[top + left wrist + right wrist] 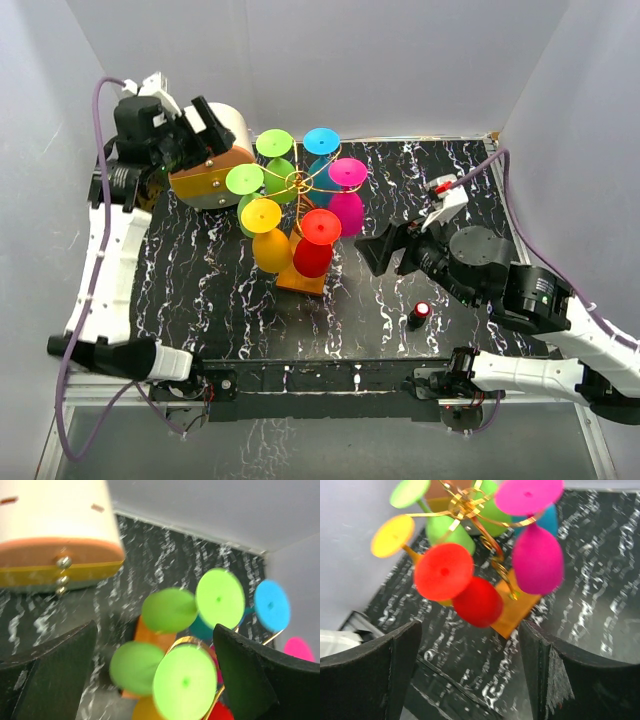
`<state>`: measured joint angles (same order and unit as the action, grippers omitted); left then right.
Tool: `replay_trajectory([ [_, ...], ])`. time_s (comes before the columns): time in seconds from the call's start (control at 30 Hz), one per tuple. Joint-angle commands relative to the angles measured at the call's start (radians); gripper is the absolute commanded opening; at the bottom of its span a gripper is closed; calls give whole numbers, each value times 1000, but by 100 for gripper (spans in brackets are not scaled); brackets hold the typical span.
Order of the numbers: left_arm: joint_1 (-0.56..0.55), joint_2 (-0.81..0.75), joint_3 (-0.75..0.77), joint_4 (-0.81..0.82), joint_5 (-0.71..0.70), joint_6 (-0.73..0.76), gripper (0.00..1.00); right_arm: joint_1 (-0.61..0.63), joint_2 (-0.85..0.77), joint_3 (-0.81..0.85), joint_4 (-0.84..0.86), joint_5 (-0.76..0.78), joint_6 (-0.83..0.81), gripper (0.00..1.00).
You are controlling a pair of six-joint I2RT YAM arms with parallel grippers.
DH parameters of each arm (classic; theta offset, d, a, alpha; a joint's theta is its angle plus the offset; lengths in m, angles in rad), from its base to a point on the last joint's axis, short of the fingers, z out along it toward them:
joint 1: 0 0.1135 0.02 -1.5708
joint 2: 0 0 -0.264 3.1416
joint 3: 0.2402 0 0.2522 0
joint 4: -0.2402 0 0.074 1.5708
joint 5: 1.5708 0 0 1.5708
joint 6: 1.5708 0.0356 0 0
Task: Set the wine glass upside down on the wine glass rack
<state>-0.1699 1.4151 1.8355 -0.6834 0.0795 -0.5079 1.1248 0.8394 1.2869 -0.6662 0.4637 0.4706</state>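
The glass (245,179), taken to be the lime one, is hung foot-up at 9 o'clock on the rack (298,183), among five other glasses (321,228). The left gripper (212,128), at 10 o'clock from the rack, is spread wide and empty. The right gripper (378,250), at 4 o'clock, is also wide and empty. The release seems done, so the left arm is best drawn straight back, clear of the box (215,172) close beside it. Only the top view shows all six glasses and a red-capped item (420,313) at 5 o'clock. The orange base (512,611) is shown plainly by the right wrist view.
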Motion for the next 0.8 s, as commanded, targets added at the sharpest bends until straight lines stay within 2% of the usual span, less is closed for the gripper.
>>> replay_trajectory([
  [0.0, 4, -198, -88, -132, -127, 138, 99, 1, -60, -9, -167, 163, 59, 78],
  [0.17, 4, -402, -251, -141, -184, 170, 99, 1, -118, -12, -215, 318, 59, 86],
  [0.37, 4, -612, -387, -106, -96, 163, 99, 1, -151, 31, -272, 454, 41, 87],
  [0.43, 4, -660, -419, -88, -82, 167, 99, 1, -159, 45, -278, 493, 30, 87],
  [0.57, 5, -745, -481, -67, -147, 171, 99, 1, -194, 75, -271, 539, -10, 86],
  [0.77, 4, -821, -514, -56, -210, 176, 99, 2, -299, 50, -180, 568, -80, 84],
])
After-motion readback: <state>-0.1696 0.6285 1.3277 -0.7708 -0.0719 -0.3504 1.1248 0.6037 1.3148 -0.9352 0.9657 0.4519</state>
